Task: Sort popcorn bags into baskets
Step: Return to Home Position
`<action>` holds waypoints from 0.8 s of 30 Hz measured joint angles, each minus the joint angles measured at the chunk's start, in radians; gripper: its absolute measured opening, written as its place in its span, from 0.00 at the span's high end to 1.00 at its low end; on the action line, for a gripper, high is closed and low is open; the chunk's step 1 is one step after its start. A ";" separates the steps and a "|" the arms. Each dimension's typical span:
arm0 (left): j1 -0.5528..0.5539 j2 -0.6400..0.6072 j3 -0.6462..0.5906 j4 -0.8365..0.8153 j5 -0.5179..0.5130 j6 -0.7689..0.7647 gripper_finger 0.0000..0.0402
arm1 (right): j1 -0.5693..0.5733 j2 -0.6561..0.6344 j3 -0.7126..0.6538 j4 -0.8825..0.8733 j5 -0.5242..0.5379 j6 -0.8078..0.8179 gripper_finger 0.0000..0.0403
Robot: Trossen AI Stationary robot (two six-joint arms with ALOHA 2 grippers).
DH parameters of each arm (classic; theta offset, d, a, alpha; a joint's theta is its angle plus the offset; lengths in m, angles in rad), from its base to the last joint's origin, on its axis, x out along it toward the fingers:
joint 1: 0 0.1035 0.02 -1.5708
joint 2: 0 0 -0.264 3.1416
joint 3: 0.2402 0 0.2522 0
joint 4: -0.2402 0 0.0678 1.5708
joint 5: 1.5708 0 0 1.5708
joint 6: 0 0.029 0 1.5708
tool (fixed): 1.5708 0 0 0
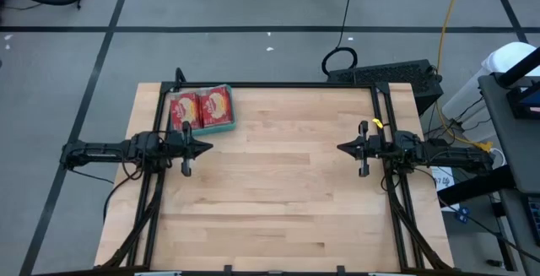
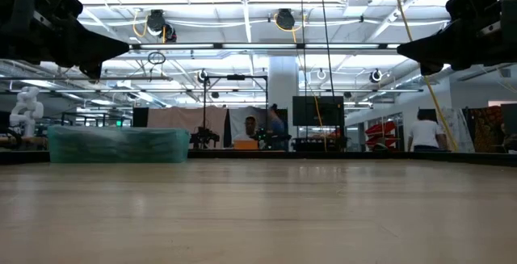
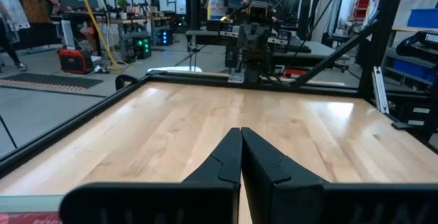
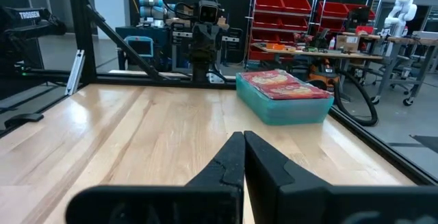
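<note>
The table (image 1: 278, 200) is pale wood laid in narrow planks, smooth, with a soft satin sheen that catches the ceiling lights. A matt black metal frame (image 1: 295, 84) edges it. At about ten o'clock on the top, the basket (image 1: 230, 116) is teal plastic, faintly translucent and cloudy in the low view. The popcorn bags (image 1: 201, 107) in it are red printed film with a light gloss. The left gripper (image 1: 205, 148) and right gripper (image 1: 342, 148) have dark, matt, plastic-looking fingers (image 3: 226, 162). The floor (image 1: 211, 52) is smooth grey.
</note>
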 joint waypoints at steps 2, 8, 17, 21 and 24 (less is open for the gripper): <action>0.000 0.000 0.000 0.002 0.000 0.000 0.97 | 0.000 0.000 0.000 0.000 0.000 0.000 1.00; 0.000 0.000 0.000 0.005 0.000 0.000 0.95 | 0.000 0.000 0.000 0.001 0.000 0.000 1.00; 0.000 0.000 0.000 0.007 0.001 0.000 0.95 | 0.000 0.000 0.000 0.001 -0.001 0.000 1.00; 0.000 0.000 0.000 0.007 0.001 0.000 0.95 | 0.000 0.000 0.000 0.002 -0.001 0.000 1.00; 0.000 0.000 0.000 0.007 0.002 0.000 0.95 | 0.000 0.000 0.000 0.002 -0.001 0.000 1.00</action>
